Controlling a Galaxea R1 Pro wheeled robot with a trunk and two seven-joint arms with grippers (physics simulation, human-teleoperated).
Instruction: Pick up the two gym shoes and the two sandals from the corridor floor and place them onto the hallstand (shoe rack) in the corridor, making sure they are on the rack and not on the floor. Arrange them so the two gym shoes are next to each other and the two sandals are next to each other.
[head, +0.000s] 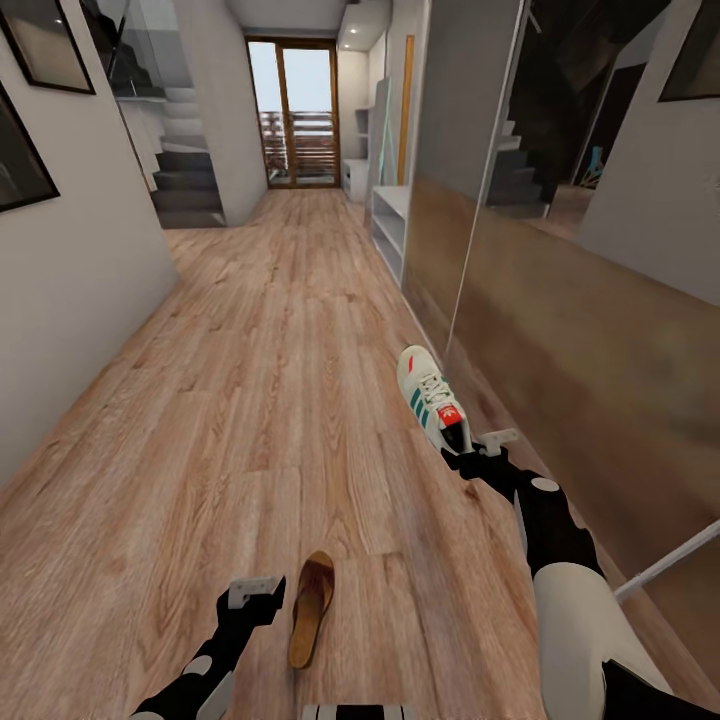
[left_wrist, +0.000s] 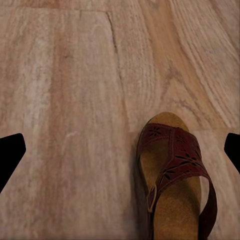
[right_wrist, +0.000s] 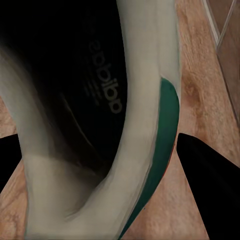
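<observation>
Right gripper (head: 478, 450) grips sneaker (head: 430, 398); sandal (head: 311, 607) on floor (head: 250, 380)

Bare corridor floor (head: 250, 400) ahead, mirrored wardrobe (head: 560, 300) hemming right side

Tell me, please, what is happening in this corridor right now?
A two-armed robot is collecting shoes from the corridor floor. Its right gripper is at the heel of a white gym shoe beside the mirrored wardrobe, fingers either side of the heel wall. Its left gripper hangs open next to a brown sandal lying flat on the planks. The white hallstand stands farther down the corridor.
</observation>
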